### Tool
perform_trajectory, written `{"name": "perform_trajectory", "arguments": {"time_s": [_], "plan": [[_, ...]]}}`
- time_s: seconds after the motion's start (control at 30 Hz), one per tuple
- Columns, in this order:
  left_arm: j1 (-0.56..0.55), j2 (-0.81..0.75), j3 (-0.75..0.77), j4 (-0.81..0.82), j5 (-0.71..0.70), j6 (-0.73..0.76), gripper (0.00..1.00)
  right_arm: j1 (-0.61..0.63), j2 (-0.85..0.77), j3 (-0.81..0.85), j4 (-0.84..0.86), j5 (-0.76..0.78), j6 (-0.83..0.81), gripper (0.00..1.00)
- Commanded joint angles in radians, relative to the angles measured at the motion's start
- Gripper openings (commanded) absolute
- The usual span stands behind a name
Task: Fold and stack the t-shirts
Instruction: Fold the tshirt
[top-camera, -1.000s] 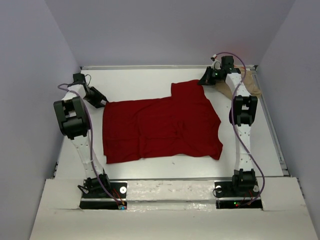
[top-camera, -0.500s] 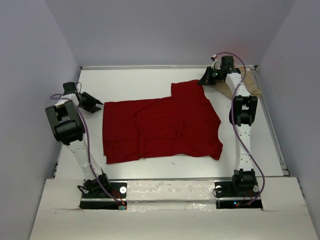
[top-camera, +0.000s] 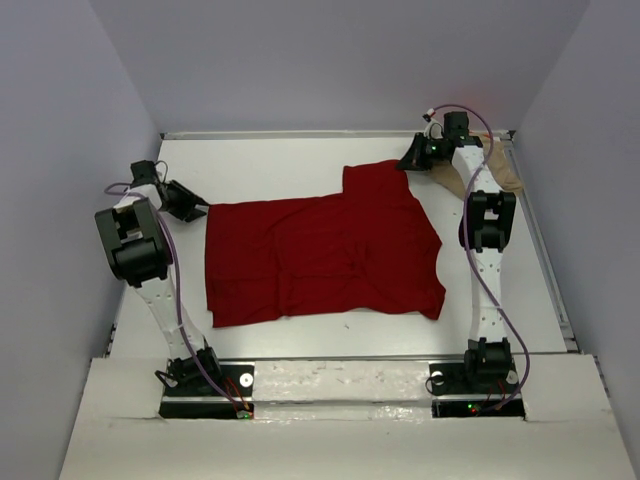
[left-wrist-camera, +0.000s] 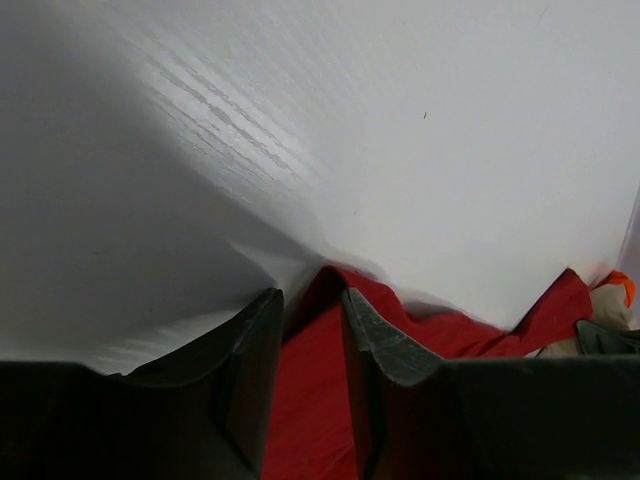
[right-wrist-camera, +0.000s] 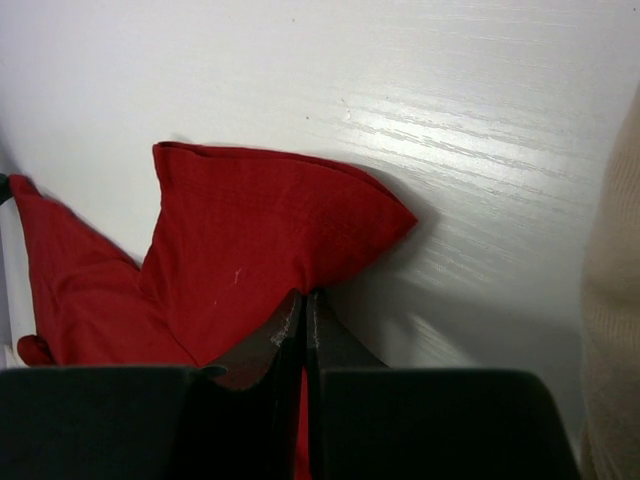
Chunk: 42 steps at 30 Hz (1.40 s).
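A dark red t-shirt (top-camera: 320, 255) lies spread flat across the middle of the white table. My left gripper (top-camera: 198, 207) sits low at its back left corner. In the left wrist view the jaws (left-wrist-camera: 310, 300) stand apart, and the red cloth (left-wrist-camera: 310, 400) runs between and under the fingers. My right gripper (top-camera: 406, 161) is at the shirt's back right sleeve (right-wrist-camera: 250, 230). There it (right-wrist-camera: 305, 297) is shut on the sleeve's edge. A tan t-shirt (top-camera: 505, 172) lies bunched at the back right behind the right arm. A sliver of orange fabric (left-wrist-camera: 622, 283) shows beside it.
A raised rail (top-camera: 340, 134) runs along the table's back edge and another (top-camera: 550, 270) along the right side. Grey-lilac walls close in on the left, back and right. Both arm bases (top-camera: 205, 375) (top-camera: 480, 375) stand at the near edge.
My left gripper drew back to the left, away from the shirt's corner, then came in toward it again. The right gripper and the red shirt have not moved.
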<state>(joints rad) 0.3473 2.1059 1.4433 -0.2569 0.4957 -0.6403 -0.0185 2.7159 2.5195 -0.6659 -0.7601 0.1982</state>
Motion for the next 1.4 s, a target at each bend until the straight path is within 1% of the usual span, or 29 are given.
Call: {"name": "perform_trajectory", "arguments": {"time_s": [0.0,0.17,0.27,0.33,0.37,0.4,0.43,0.47,0.77,0.93,1.13,1.37], "plan": [[-0.025,0.032,0.025,-0.010,0.018,0.008,0.45,-0.009,-0.056,0.007,0.028,-0.024,-0.008,0.00],[-0.048,0.052,0.023,0.025,0.072,0.011,0.45,-0.009,-0.050,0.009,0.028,-0.022,-0.009,0.00],[-0.068,0.054,0.029,0.024,0.076,0.017,0.45,-0.009,-0.047,0.010,0.026,-0.027,-0.009,0.00],[-0.077,0.054,0.029,0.025,0.075,0.019,0.42,-0.009,-0.045,0.007,0.026,-0.019,-0.010,0.00],[-0.079,0.051,0.029,0.025,0.073,0.019,0.38,-0.009,-0.044,0.004,0.026,-0.019,-0.013,0.00],[-0.079,0.048,0.025,0.025,0.072,0.016,0.25,-0.009,-0.047,-0.005,0.028,-0.019,-0.014,0.00],[-0.079,0.039,0.022,0.025,0.061,0.016,0.18,-0.009,-0.047,-0.010,0.028,-0.019,-0.013,0.00],[-0.079,0.032,0.016,0.022,0.052,0.016,0.00,-0.009,-0.048,-0.013,0.026,-0.019,-0.014,0.00],[-0.079,-0.007,-0.006,0.005,-0.002,0.017,0.00,-0.009,-0.044,-0.018,0.028,0.015,-0.016,0.00],[-0.079,-0.087,-0.038,-0.005,-0.071,0.016,0.00,-0.009,-0.039,-0.018,0.031,0.028,-0.016,0.00],[-0.080,-0.165,-0.054,-0.022,-0.100,0.027,0.00,-0.009,-0.031,0.013,0.029,0.030,-0.011,0.00],[-0.079,-0.241,-0.049,-0.051,-0.117,0.048,0.00,-0.009,-0.059,-0.001,0.034,0.028,-0.019,0.00]]}}
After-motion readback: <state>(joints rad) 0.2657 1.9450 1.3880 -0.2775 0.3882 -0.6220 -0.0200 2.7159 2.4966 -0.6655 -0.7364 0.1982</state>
